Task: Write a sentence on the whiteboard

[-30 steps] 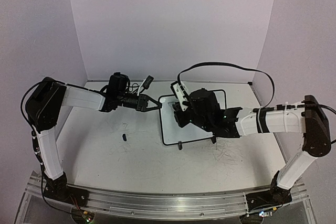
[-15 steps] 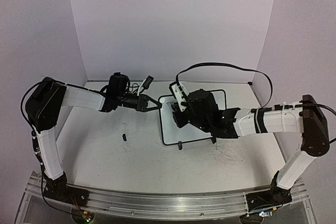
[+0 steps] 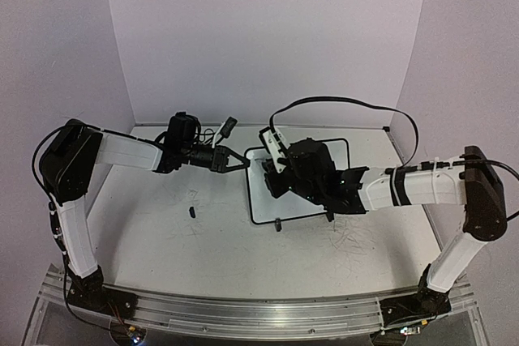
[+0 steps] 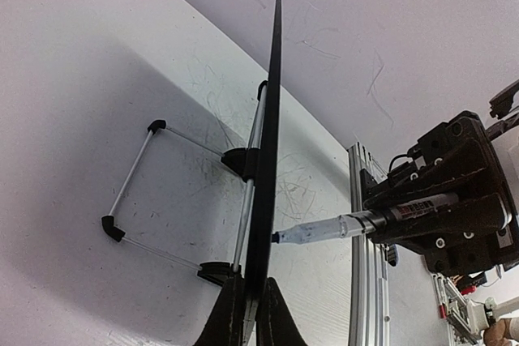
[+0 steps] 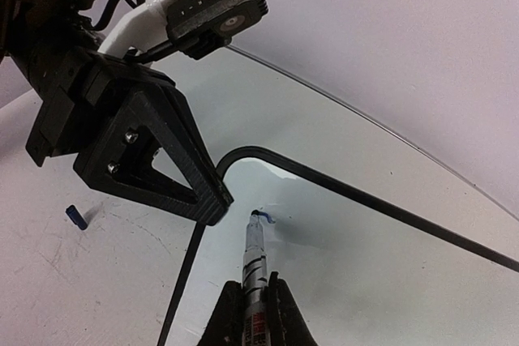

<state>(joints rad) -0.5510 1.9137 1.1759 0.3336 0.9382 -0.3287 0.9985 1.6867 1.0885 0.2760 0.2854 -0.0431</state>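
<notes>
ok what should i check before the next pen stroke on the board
1. Board hold: left end effector is shut on the whiteboard edge. ok
2. Pen hold: right end effector is shut on the marker. ok
3. Tip contact: the marker tip meets the board face in the right wrist view. ok
4. Support: the board leans on its wire stand, feet on the table. ok
5. Progress: the sentence is only one short blue stroke by the held corner. not ok
6. Ink flow for later letters: cannot tell
</notes>
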